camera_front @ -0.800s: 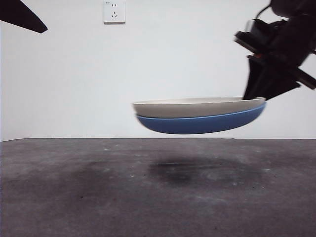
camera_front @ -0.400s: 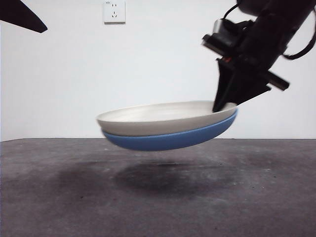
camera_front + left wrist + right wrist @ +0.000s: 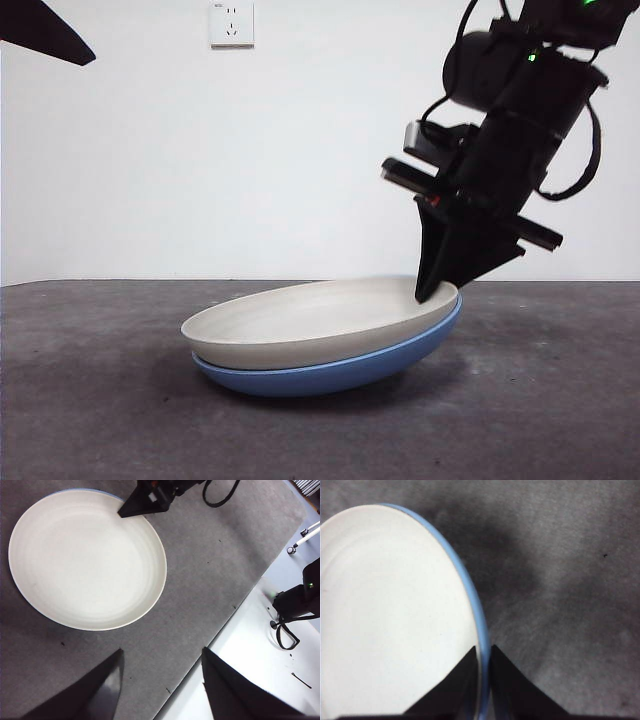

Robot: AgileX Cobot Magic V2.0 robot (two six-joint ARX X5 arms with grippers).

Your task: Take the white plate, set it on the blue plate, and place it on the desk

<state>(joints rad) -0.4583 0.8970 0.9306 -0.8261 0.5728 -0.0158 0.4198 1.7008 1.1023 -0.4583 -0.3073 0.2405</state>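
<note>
The white plate [image 3: 320, 320] lies nested in the blue plate [image 3: 335, 375]. The stack is tilted: its low left side touches the desk [image 3: 100, 410] and its right rim is raised. My right gripper [image 3: 435, 290] comes down from the upper right and is shut on that raised rim of both plates. In the right wrist view the jaws [image 3: 483, 650] pinch the white plate [image 3: 385, 620] and the blue plate's rim [image 3: 465, 580]. My left gripper [image 3: 162, 652] hangs open high above the desk, with the white plate [image 3: 85, 560] far below it.
A wall socket [image 3: 231, 23] sits on the white wall behind. The waiting left arm shows as a black tip [image 3: 40, 30] at the top left corner. In the left wrist view the desk's edge [image 3: 220, 630] borders a white floor with cables and a black stand [image 3: 295, 602].
The right gripper has carried the stacked plates down and to the left. The stack hung level in the air; now it is tilted with its low side on the desk.
</note>
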